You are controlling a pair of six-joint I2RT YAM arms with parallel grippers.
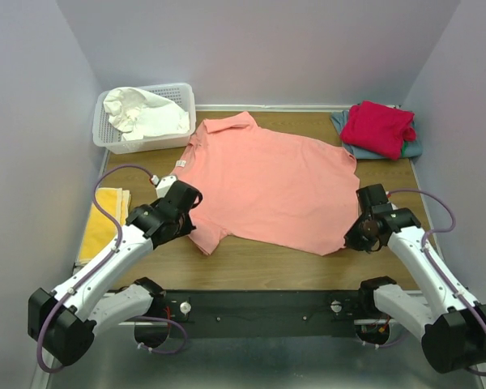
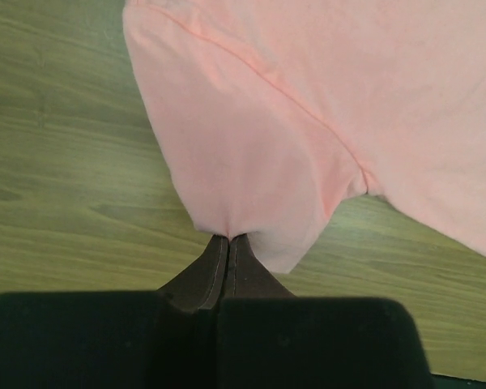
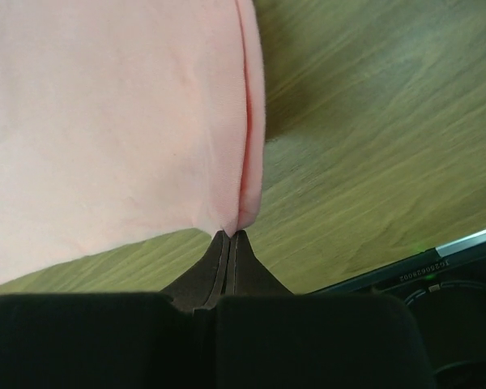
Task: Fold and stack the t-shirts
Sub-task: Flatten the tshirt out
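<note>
The salmon-pink t-shirt (image 1: 267, 182) lies spread flat on the wooden table (image 1: 259, 263), collar at the far left. My left gripper (image 1: 196, 212) is shut on the edge of its near-left sleeve (image 2: 251, 162). My right gripper (image 1: 352, 237) is shut on its near-right hem corner (image 3: 245, 207). The crimson-red t-shirt (image 1: 378, 127) lies folded on the grey-blue one (image 1: 413, 148) at the far right. The white t-shirt (image 1: 146, 112) lies crumpled in the basket.
A white lattice basket (image 1: 105, 138) stands at the far left corner. A yellow folded cloth (image 1: 101, 220) lies at the left edge, beside my left arm. Purple walls close in on three sides.
</note>
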